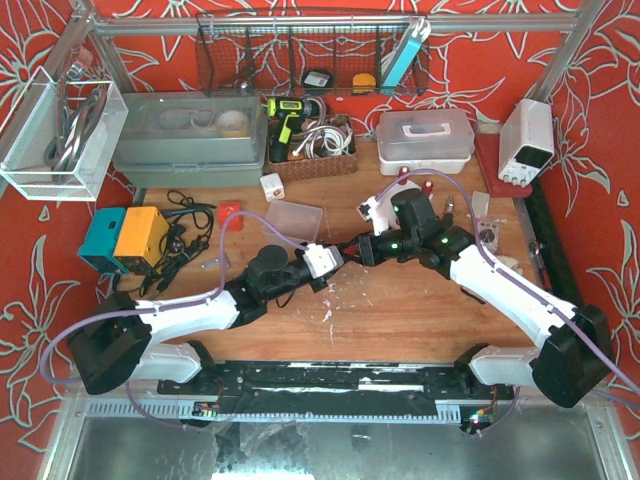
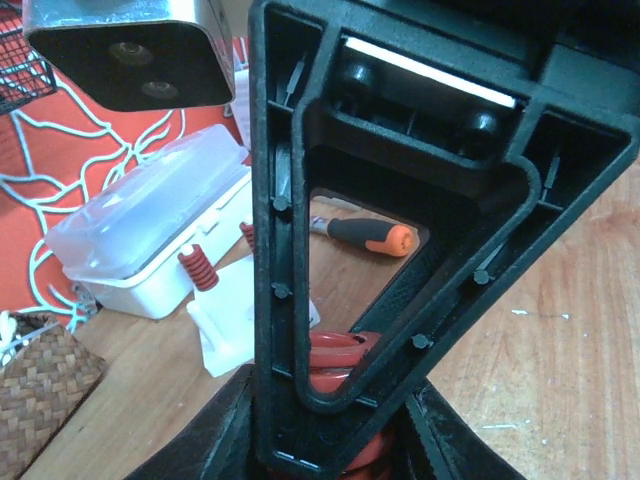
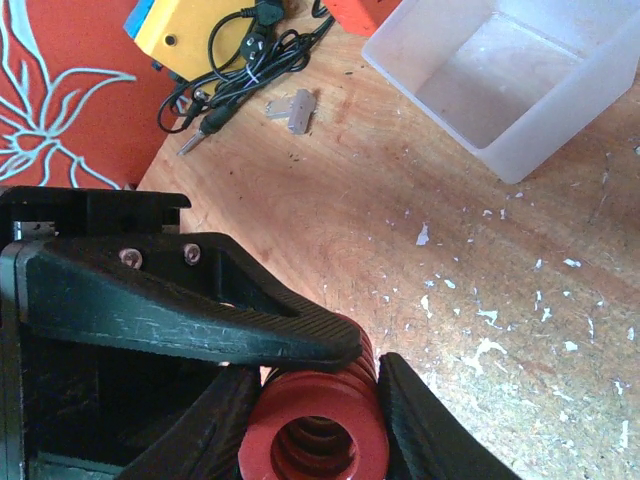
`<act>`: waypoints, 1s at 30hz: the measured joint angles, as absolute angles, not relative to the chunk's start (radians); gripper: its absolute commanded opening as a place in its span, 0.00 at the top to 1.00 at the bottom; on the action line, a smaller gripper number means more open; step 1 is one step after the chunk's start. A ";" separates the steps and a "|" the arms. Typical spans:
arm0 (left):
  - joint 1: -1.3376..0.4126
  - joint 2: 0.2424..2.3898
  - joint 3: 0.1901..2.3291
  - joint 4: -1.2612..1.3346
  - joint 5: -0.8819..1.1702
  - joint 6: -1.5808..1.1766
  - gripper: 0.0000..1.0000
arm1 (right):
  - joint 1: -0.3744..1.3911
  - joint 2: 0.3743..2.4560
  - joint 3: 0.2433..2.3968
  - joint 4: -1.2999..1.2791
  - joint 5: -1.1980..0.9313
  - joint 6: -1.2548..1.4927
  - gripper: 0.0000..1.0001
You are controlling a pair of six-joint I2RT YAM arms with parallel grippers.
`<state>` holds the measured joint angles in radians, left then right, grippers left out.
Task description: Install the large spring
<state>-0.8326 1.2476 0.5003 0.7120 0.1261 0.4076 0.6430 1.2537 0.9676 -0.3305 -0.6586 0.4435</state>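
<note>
The large spring (image 2: 340,355), a thick red coil, is held above the table where both grippers meet. In the left wrist view it sits low between my left gripper's (image 2: 345,440) black jaws, which are opening around it. The right gripper's triangular finger (image 2: 290,250) crosses in front of it. In the right wrist view the spring's open end (image 3: 315,430) faces the camera. My right gripper (image 3: 315,385) presses it from both sides, and the left gripper's ribbed finger (image 3: 250,320) lies across its top. From above, the left gripper (image 1: 335,258) and the right gripper (image 1: 365,250) meet at mid-table.
A white bracket (image 2: 225,320) carrying a small red spring (image 2: 197,268) stands beyond the grippers, beside a white lidded box (image 2: 150,230) and an orange-handled screwdriver (image 2: 370,235). A clear tub (image 3: 500,80), a yellow-and-teal device (image 1: 135,238) and black cables (image 3: 250,50) lie on the table's left half.
</note>
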 measured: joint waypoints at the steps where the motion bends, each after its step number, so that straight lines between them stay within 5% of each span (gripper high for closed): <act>1: -0.833 1.248 0.500 0.713 0.123 0.406 0.45 | 0.643 1.253 0.968 -0.331 -0.655 0.441 0.84; 6: -0.833 1.249 0.501 0.719 0.081 0.392 0.24 | 0.646 1.244 0.968 -0.342 -0.602 0.440 0.89; 8: -0.833 1.249 0.501 0.718 0.056 0.385 0.02 | 0.646 1.237 0.968 -0.347 -0.565 0.440 0.89; 9: -0.833 1.249 0.500 0.718 0.042 0.380 0.00 | 0.646 1.234 0.968 -0.350 -0.546 0.439 0.90; 20: -0.833 1.248 0.408 0.732 -0.120 0.292 0.00 | 0.629 1.260 1.034 -0.451 -0.200 0.371 0.91; 30: -0.859 1.249 0.279 0.842 -0.134 0.226 0.00 | 0.553 1.489 1.227 -0.502 0.049 0.291 0.91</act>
